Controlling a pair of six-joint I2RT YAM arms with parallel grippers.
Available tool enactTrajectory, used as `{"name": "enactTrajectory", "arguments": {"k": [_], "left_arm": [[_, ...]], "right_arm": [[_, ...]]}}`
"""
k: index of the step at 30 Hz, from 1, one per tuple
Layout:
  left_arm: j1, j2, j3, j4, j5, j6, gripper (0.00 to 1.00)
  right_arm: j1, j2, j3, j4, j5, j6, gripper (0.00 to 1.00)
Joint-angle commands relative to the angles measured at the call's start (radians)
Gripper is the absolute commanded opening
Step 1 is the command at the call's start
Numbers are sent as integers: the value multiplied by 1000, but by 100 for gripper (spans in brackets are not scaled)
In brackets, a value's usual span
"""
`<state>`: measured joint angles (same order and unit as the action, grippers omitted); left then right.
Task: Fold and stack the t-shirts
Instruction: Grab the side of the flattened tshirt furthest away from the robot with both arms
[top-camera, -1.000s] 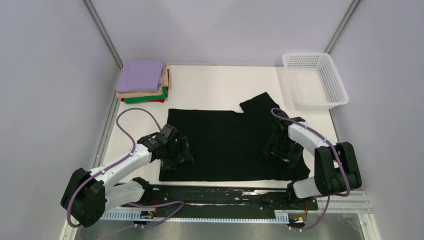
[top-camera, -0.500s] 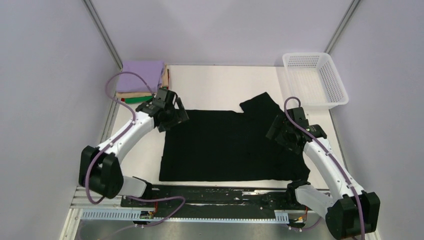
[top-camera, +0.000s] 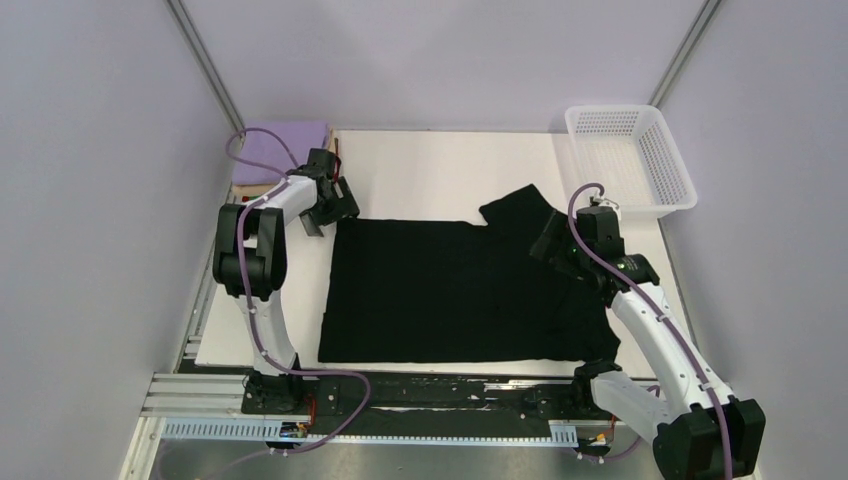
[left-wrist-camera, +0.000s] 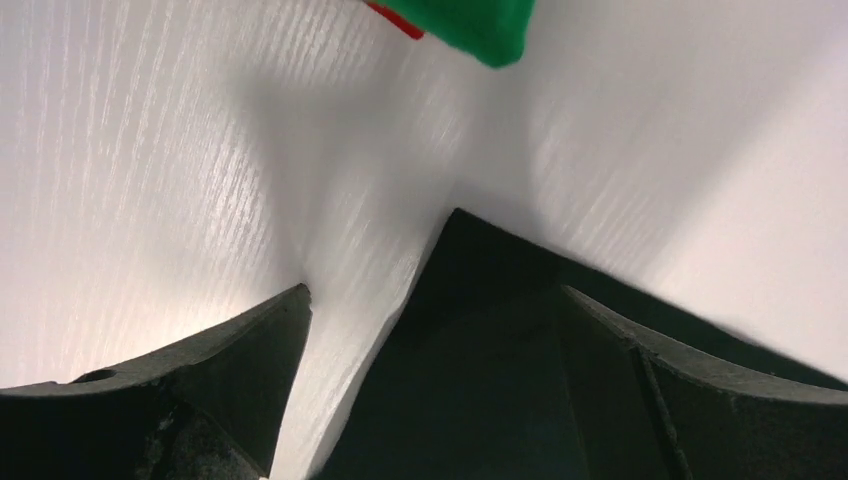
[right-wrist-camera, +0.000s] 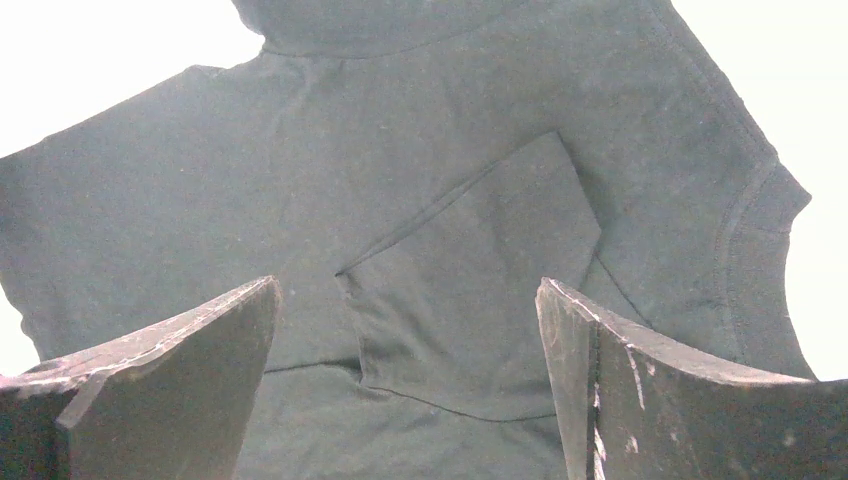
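Note:
The black t-shirt (top-camera: 450, 290) lies spread flat on the white table, one sleeve sticking out at its far right. My left gripper (top-camera: 328, 212) is open over the shirt's far left corner (left-wrist-camera: 470, 300), one finger over bare table, the other over the cloth. My right gripper (top-camera: 560, 250) is open above the shirt's far right part, over a folded-over flap of cloth (right-wrist-camera: 470, 290). The folded stack with the lavender shirt (top-camera: 285, 150) on top sits at the far left; its green (left-wrist-camera: 470, 20) and red (left-wrist-camera: 395, 18) edges show in the left wrist view.
A white mesh basket (top-camera: 628, 160) stands at the far right corner. The enclosure walls close in on both sides. The left arm's cable loops over the folded stack.
My left gripper has moved from the shirt's near left side up to its far left corner. My right gripper has moved from the near right side up to the far right part.

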<state>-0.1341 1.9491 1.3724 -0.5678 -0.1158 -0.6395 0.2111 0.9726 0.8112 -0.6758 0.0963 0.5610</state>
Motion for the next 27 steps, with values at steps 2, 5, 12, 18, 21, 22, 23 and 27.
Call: {"name": "enactTrajectory", "arguments": {"k": [2,5,12,18,21,22,23,27], "left_arm": [[17,84,82,37,34,46,95],[18,113,83,41,59,47,88],[3,128,81,-30,48,79,75],[-39,170,119,-112,-52,88,69],[-52,188,150,-146,-71,84,62],[-53,195,154,-151,-74,81,60],[-53,197,161,-161,-74,77,58],[-58,201,165,-176,-55,65,51]], "right_arm": [[1,13,-3,68,28,-40,100],[0,22,-1,70,35,-42,100],[0,33,-5,79,37,-41,100],[0,32,-13,85,36,-41,100],[-1,28,-17,86,36,-41,100],[-1,26,-17,85,37,-41,100],[0,23,-18,87,39,-41,100],[0,14,-21,88,46,-40,100]]}}
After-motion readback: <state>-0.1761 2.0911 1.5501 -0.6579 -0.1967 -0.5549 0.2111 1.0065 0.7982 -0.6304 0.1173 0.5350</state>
